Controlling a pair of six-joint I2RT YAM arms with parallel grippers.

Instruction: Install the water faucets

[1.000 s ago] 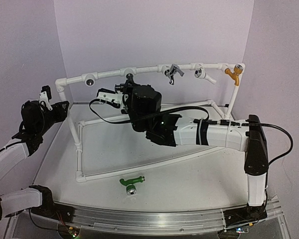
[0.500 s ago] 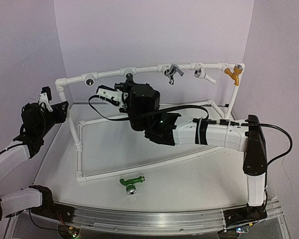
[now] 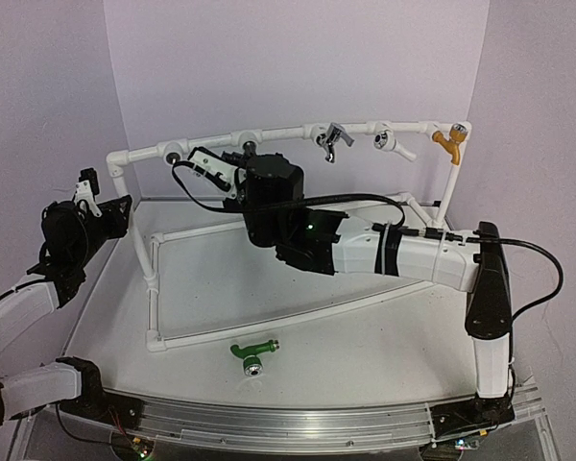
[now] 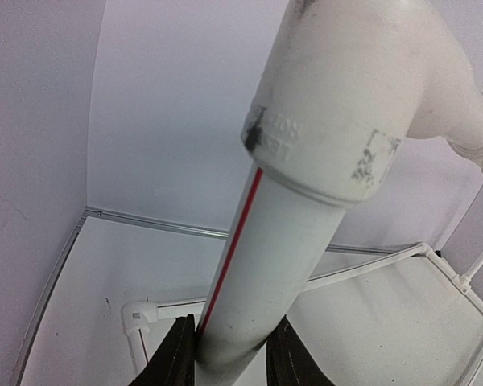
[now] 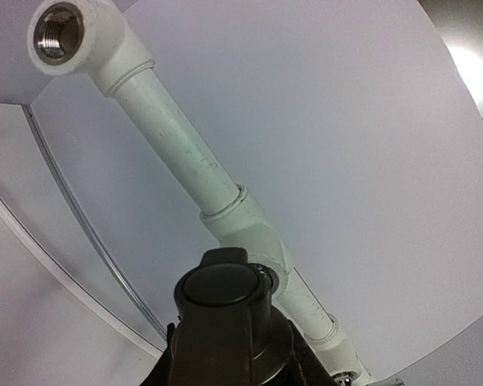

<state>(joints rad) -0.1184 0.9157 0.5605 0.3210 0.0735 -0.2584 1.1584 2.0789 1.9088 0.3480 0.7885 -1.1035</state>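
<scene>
- The pipe frame (image 3: 154,279) stands on the worktop (image 3: 365,346). The left gripper (image 4: 229,354) is clenched on its left-corner upright.
- The right gripper (image 5: 229,358) grasps the dark tap (image 5: 225,314). The tap's long axis runs straight ahead into the top-rail tee (image 5: 253,233), which it touches.
- The green tap (image 3: 252,350) lies loose near the worktop's near edge, outside the frame and well apart from both grippers.

Left claw (image 4: 229,358) tips cut off by bottom edge at pipe (image 4: 298,233); dark tap (image 5: 225,310) hides right claw (image 5: 229,370) tips, own thread.
</scene>
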